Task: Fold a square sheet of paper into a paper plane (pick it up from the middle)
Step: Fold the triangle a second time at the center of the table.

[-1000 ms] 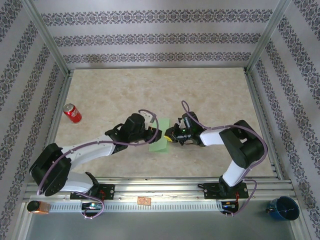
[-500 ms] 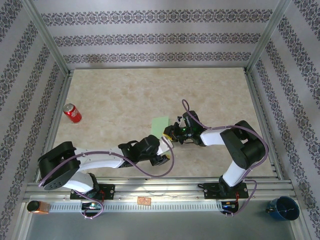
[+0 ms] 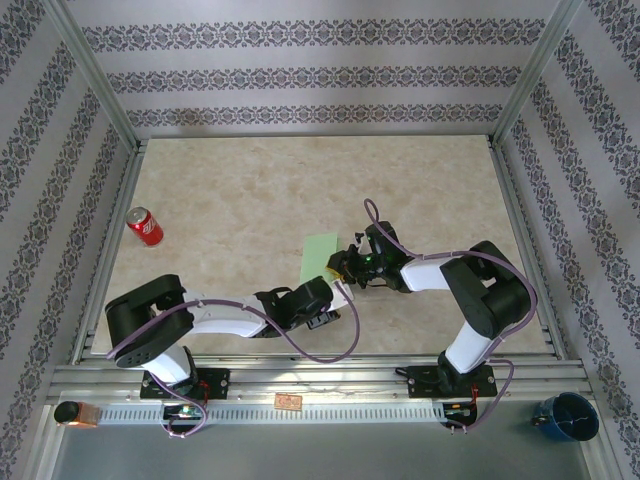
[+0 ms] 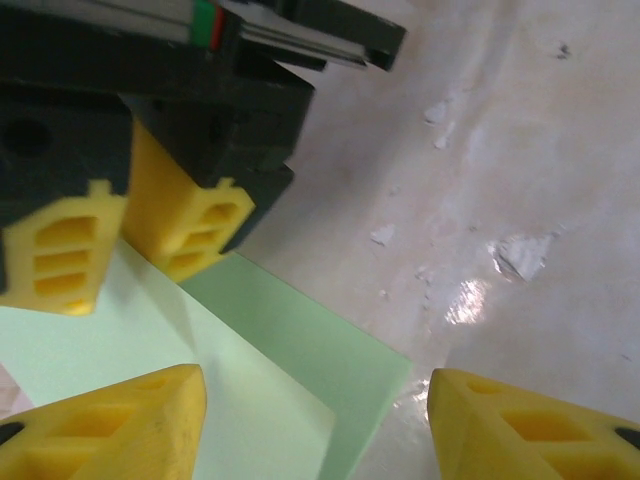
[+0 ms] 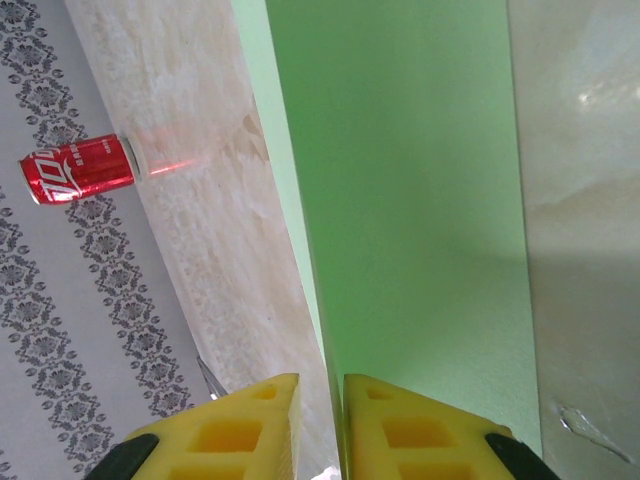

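Red soda can (image 3: 144, 226) lies by the left edge of the worktop (image 3: 250, 190), well apart from the work. Left gripper (image 4: 318, 385) hangs at the near end of the green paper sheet (image 3: 320, 250), jaws apart and empty. The sheet lies mid-worktop, doubled into a narrow strip. Right gripper (image 5: 320, 382) is slightly open around the sheet's right edge. Judged light, limp and easily creased. Best taken gently at an edge.

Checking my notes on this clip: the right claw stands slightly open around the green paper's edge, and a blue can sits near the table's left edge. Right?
No: the can is red, not blue, as the top view shows. The right claw does stand slightly open around the green paper's edge, and the can does sit near the table's left edge.
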